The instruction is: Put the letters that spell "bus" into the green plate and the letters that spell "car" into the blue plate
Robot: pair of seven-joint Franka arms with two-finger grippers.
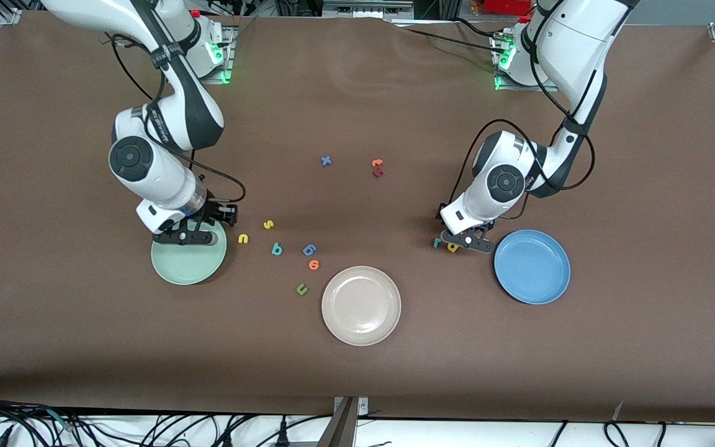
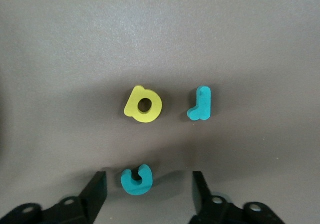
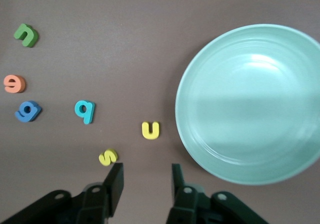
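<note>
Nearest the camera: beige plate (image 1: 361,305), bare. Toward the right arm's end of the table, green plate (image 1: 187,268), with no letter in it. Right gripper (image 1: 187,238) above that plate's farther rim, fingers (image 3: 116,176) a narrow gap apart, holding nothing.

Next along, on the table beside the green plate: yellow u (image 1: 243,238), yellow s (image 1: 269,225) and teal b (image 1: 277,249), all 3 apart from each other. Near the b: blue 6 (image 1: 309,249), an orange piece (image 1: 314,265) and olive-green u (image 1: 301,289), this last nearest the beige plate. Farther from the camera, mid-table: blue x (image 1: 326,161), then orange t (image 1: 377,163) touching a dark red piece (image 1: 378,173).

Toward the left arm's end: teal r (image 1: 437,243) and yellow a (image 1: 452,248) side by side on the table. Left gripper (image 1: 466,241) low beside them, fingers (image 2: 97,186) spread wide either side of teal c (image 2: 136,180), touching it on neither side. Just beside: blue plate (image 1: 532,267), holding no letter.
</note>
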